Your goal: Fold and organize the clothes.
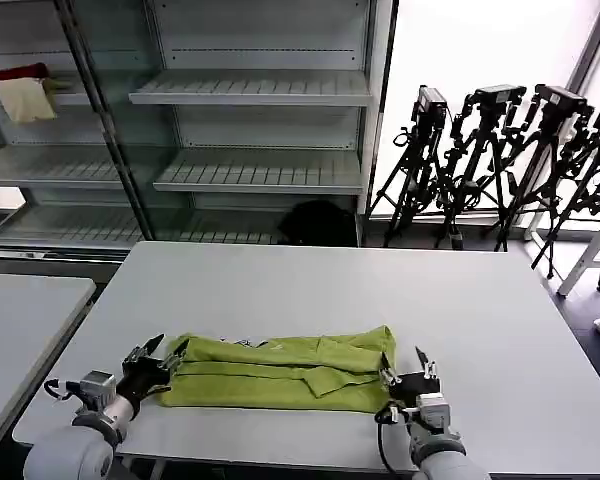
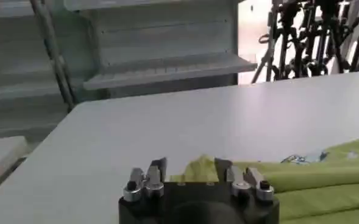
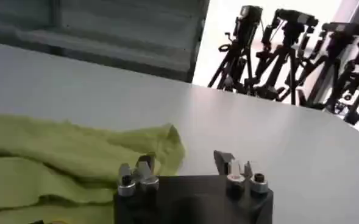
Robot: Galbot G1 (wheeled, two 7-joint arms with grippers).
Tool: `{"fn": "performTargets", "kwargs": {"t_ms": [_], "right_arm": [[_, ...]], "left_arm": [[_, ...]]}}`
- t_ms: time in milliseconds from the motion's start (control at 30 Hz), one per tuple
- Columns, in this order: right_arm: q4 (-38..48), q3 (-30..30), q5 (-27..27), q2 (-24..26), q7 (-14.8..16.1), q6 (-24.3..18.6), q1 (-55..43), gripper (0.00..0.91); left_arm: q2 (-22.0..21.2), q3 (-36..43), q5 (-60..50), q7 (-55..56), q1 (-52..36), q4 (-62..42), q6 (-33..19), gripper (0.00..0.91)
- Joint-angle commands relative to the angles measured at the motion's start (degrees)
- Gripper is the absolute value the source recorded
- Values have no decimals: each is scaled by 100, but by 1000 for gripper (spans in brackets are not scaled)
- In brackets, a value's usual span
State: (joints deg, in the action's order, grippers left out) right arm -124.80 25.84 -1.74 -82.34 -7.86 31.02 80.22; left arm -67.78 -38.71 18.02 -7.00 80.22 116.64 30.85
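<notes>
The left gripper (image 1: 166, 352) had its fingers (image 2: 157, 168) spread around the T-shirt's left end, a bit of green cloth between them. The right gripper (image 1: 405, 368) had its fingers (image 3: 144, 164) spread too, one at the shirt's right edge, the other over bare surface (image 1: 310, 280). Both sat near the surface's front edge. The T-shirt (image 1: 280, 372), lime-green and folded into a long band with a scrap of pale print at its upper fold, lay along that front edge, with open surface behind and to the right.
</notes>
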Motion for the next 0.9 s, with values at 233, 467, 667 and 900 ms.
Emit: {"fn": "performTargets", "kwargs": {"t_ms": [233, 467, 667, 900], "right_arm": [[-452, 1385, -2952, 144, -32, -331, -1152, 907], [-362, 1294, -2572, 32, 44, -329, -992, 907], [-315, 1322, -2491, 52, 31, -308, -970, 907], [-287, 1297, -2370, 29, 13, -293, -968, 907]], "left_arm": [[-764, 230, 498, 1329, 350, 134, -58, 907], [-800, 254, 761, 1373, 233, -51, 79, 322], [-819, 284, 909, 1352, 251, -152, 126, 60], [-845, 337, 896, 1299, 226, -247, -25, 10]]}}
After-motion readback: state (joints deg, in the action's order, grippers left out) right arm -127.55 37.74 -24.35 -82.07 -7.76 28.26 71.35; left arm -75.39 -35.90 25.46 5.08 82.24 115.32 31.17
